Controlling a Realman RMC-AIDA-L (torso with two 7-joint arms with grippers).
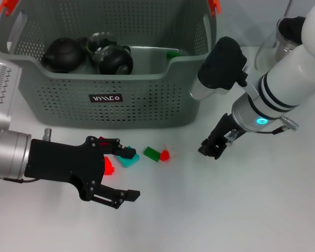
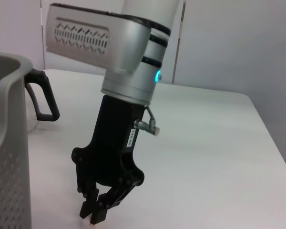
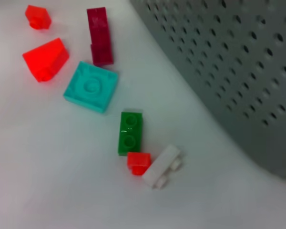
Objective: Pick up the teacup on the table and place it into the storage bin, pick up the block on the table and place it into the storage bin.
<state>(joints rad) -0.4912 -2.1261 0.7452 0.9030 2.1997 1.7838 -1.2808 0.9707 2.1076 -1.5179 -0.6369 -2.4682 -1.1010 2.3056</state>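
Several small blocks lie on the table in front of the storage bin (image 1: 110, 113): a red wedge (image 1: 109, 166), a teal tile (image 1: 129, 161), a green block (image 1: 151, 154) and a small red one (image 1: 165, 155). The right wrist view shows them close up, with the teal tile (image 3: 91, 86), the green block (image 3: 130, 132) and a white piece (image 3: 161, 166). My left gripper (image 1: 128, 174) is open and raised at the left end of the row, the red wedge seen between its fingers. My right gripper (image 1: 211, 148) hangs closed on something small to the right of the blocks. Two dark round vessels (image 1: 63, 53) and a clear glass one (image 1: 101, 41) lie in the bin. I cannot tell which is the teacup.
A glass teapot (image 1: 284, 34) with a dark lid stands at the back right, behind my right arm. A green piece (image 1: 173, 53) lies inside the bin. In the left wrist view the bin's corner (image 2: 7, 143) and my right gripper (image 2: 96, 210) show over bare white table.
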